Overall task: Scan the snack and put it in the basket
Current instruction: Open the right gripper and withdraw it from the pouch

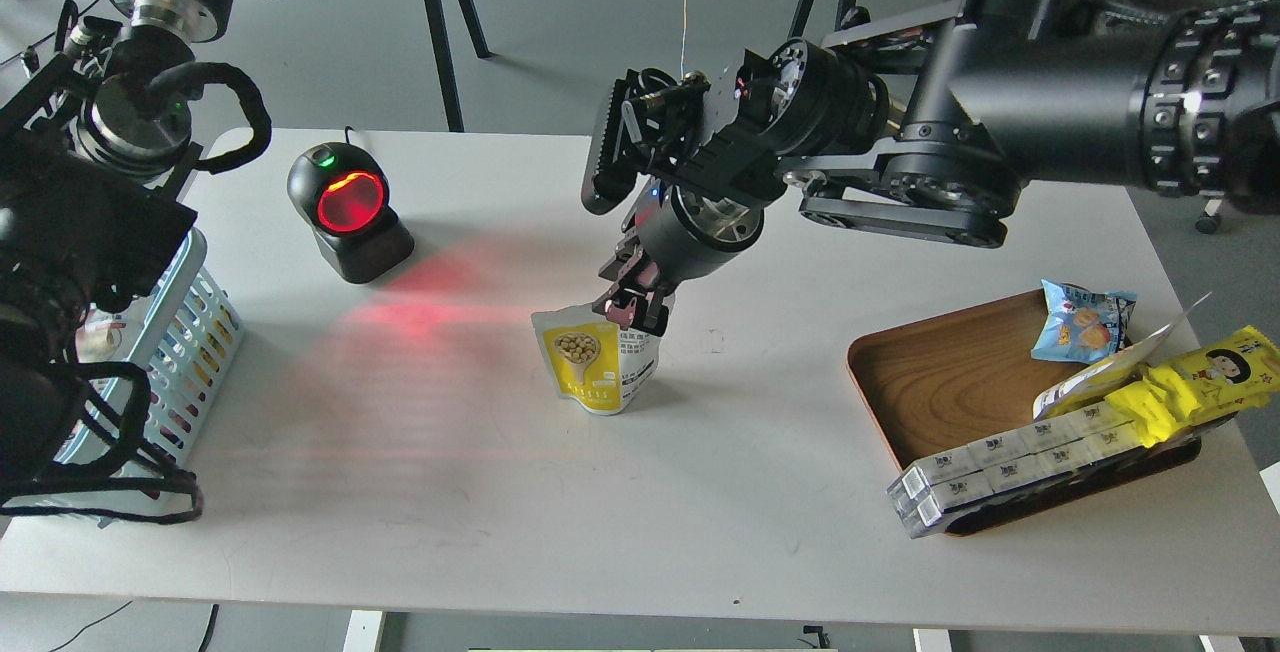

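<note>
Even, soft daylight fills the scene, and the white table point(700, 492) reads bright without harsh glare. The scanner point(350, 210) glows red and throws a red fan across the tabletop — fading toward the front edge. Shadows are faint and soft; focus is sharp throughout — black arms lose detail.

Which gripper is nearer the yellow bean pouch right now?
Right. The right gripper is clamped on the top edge of the snack mid-table. The left arm sits at the far left edge over the basket, its gripper not visible.
</note>
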`<state>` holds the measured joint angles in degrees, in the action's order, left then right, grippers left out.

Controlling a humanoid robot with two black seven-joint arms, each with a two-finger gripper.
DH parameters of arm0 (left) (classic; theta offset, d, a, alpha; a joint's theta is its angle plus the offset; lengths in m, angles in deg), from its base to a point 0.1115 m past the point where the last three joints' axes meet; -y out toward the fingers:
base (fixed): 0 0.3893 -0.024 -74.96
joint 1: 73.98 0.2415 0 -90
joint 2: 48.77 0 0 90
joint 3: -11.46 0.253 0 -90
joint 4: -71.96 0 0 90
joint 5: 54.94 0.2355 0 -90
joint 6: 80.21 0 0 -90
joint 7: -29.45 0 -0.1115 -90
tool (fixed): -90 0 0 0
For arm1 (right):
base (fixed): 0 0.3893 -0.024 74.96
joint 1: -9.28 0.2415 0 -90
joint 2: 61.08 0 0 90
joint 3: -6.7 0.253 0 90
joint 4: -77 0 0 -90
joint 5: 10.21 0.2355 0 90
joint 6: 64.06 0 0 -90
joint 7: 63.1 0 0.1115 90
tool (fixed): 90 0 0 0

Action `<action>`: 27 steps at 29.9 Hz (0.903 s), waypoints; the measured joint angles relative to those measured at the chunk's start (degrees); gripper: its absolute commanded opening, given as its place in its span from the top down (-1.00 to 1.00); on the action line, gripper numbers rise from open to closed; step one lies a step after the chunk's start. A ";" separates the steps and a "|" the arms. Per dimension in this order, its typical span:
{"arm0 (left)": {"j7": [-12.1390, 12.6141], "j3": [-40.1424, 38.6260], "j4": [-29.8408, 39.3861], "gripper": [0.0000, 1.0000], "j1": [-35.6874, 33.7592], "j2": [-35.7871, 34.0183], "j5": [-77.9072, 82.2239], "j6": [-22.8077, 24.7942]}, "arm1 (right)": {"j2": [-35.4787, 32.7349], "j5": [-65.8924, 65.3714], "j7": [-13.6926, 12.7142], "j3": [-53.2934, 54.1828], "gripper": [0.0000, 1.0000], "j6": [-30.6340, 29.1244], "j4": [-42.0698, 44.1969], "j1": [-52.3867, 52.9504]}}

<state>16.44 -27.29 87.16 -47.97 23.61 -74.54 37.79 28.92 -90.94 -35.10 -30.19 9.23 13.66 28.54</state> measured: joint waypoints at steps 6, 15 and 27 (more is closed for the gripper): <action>0.00 -0.01 0.00 -1.00 -0.10 -0.06 0.00 0.00 | -4.26 2.25 0.00 1.66 -0.93 -0.09 -5.86 5.28; -0.04 -0.01 0.09 -1.00 -0.23 -0.05 0.00 0.00 | -17.56 14.07 0.00 5.37 -0.97 -0.21 -7.04 8.48; 2.23 0.31 0.64 -1.00 -1.36 0.43 0.13 0.00 | -39.89 34.11 -0.02 16.86 -0.98 -5.40 -6.23 1.05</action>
<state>18.68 -26.98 87.80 -49.33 24.04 -74.42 37.79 -10.97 -56.83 -35.11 -13.33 3.83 7.43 29.59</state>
